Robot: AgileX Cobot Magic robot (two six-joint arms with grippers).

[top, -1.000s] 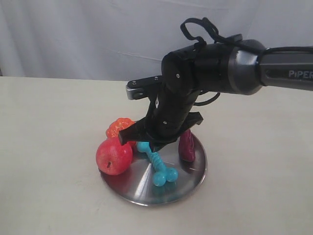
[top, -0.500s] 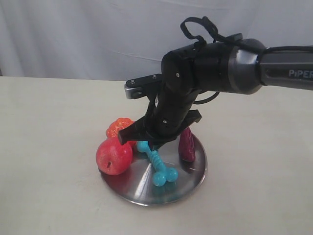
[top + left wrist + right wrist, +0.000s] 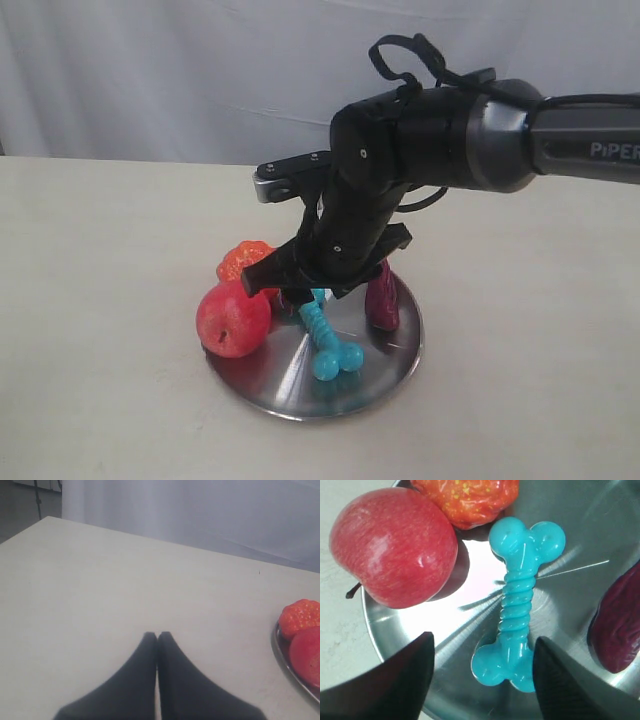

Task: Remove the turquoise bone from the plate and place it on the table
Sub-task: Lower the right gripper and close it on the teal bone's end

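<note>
Two fingers (image 3: 405,680) of the right gripper (image 3: 484,645) are hanging spread wide apart either side of the turquoise bone (image 3: 519,605), which is lying flat on the plate (image 3: 580,535) near the apple (image 3: 395,545).

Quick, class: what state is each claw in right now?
Left claw: closed, holding nothing.
Right claw: open, one finger either side of the turquoise bone, not gripping it.

Left tool (image 3: 157,636), tips together, over the table (image 3: 100,585); nearby, plate (image 3: 279,652) with apple (image 3: 306,655) and orange-red fruit (image 3: 299,617).
</note>
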